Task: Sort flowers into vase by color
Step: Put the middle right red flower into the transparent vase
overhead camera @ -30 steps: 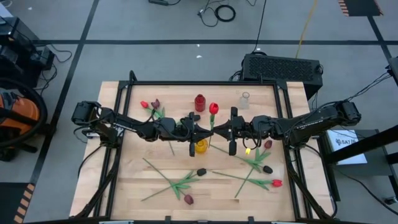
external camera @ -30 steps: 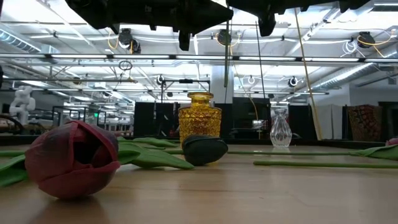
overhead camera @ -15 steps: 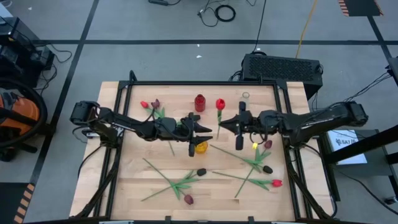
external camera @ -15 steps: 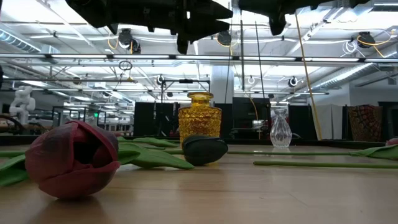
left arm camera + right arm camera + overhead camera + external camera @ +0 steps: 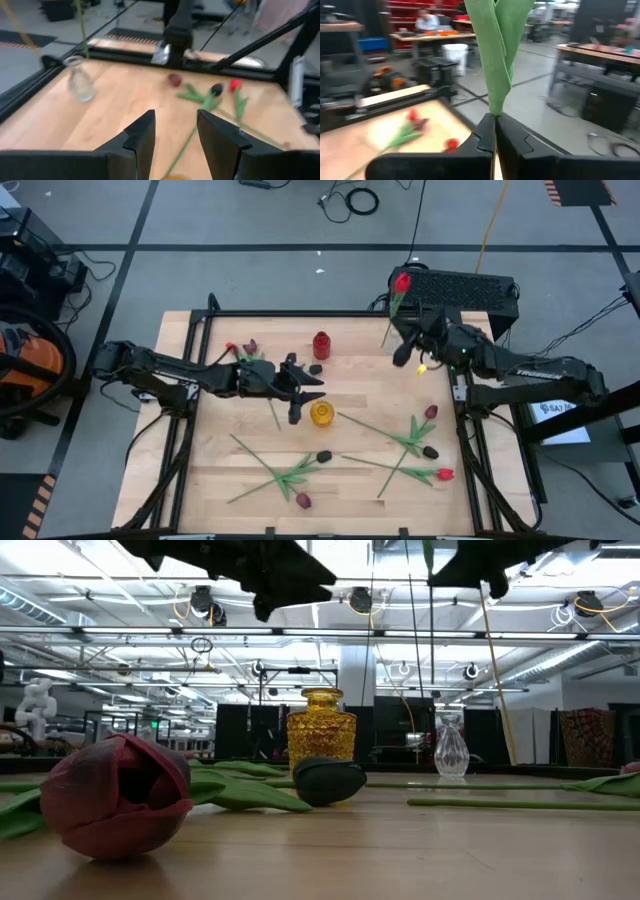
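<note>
Right wrist view: right fingers [image 5: 495,132] pinch the red tulip's [image 5: 402,282] stem; left fingers [image 5: 175,132] parted.

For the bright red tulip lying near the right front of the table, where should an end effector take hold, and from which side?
Grip the red tulip at its thin green stem, partway between head and leaves, coming straight down from above. It lies flat on the table, so only a top-down pinch across the stem seems workable; the head looks too soft.

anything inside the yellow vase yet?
Nothing shows in the yellow vase: no stem rises from its mouth in the high or low view. Its patterned glass hides whatever might lie at the bottom.
</note>
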Available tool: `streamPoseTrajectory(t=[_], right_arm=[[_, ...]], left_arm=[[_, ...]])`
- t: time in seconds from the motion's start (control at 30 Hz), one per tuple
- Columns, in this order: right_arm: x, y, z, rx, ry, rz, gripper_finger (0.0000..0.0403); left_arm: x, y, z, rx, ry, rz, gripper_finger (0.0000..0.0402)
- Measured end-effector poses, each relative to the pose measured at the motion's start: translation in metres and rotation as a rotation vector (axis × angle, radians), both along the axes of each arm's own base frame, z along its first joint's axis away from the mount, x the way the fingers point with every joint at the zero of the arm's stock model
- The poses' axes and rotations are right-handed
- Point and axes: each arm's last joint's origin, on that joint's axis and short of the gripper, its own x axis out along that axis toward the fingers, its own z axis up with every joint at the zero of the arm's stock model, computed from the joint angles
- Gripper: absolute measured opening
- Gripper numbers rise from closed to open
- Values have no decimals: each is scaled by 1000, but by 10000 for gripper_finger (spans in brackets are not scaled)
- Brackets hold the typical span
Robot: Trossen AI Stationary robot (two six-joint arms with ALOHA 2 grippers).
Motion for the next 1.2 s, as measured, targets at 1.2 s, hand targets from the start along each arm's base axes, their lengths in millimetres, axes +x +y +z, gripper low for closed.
streamPoseTrajectory(t=[1.2], right_arm=[[13, -62, -40, 123, 185, -272, 0]], left_arm=[[-12, 5, -2, 48, 118, 66, 150]])
